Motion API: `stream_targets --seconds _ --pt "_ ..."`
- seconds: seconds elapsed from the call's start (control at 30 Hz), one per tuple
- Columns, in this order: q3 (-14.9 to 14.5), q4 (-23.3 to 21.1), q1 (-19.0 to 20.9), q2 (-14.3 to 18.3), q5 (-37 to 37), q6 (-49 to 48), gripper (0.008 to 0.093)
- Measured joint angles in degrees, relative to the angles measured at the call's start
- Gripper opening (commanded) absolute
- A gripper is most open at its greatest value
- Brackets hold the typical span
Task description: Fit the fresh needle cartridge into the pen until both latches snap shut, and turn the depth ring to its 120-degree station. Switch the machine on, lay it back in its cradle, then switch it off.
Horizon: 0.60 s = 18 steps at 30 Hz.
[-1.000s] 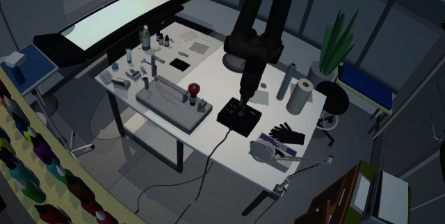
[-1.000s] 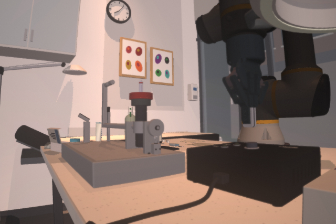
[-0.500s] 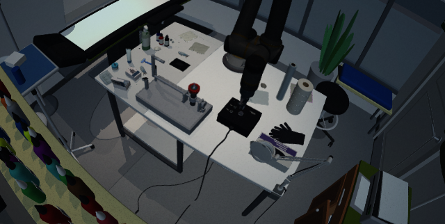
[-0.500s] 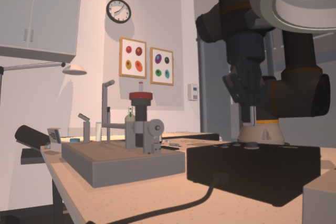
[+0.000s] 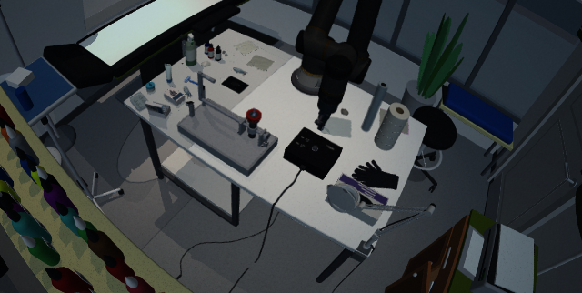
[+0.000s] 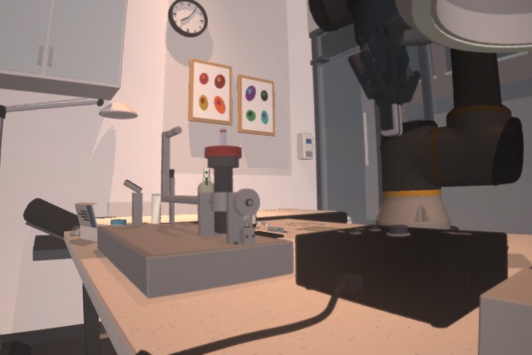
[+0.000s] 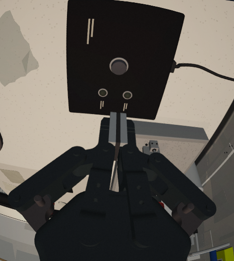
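The tattoo pen (image 5: 253, 123) (image 6: 223, 179) stands upright in a clamp on the grey fixture base (image 5: 226, 137) (image 6: 189, 252), with a red depth ring near its top and a pale cartridge tip above that. To its right on the table lies the black power box (image 5: 313, 152) (image 6: 402, 265) (image 7: 122, 60), which carries a large round knob (image 7: 119, 66) and two small buttons (image 7: 102, 92) on its top. My gripper (image 5: 321, 123) (image 6: 391, 121) (image 7: 118, 121) hangs above the far edge of the box, raised well off it. It is closed and holds nothing.
The arm's base stands on the table at its back edge; behind the table stand a potted plant (image 5: 439, 54) and a stool. A paper roll (image 5: 391, 125), a grey tube, black gloves (image 5: 375, 175) and a lamp head sit right of the box. Small bottles and tools crowd the table's far left end.
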Motion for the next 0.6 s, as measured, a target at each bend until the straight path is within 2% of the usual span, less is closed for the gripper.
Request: stream_targets --seconds 0.33,0.6 --pt "-5.45 10.12 0.00 -4.74 0.00 0.00 0.0080" --pt "-7.78 13.83 0.00 -6.08 0.00 0.00 0.0080"
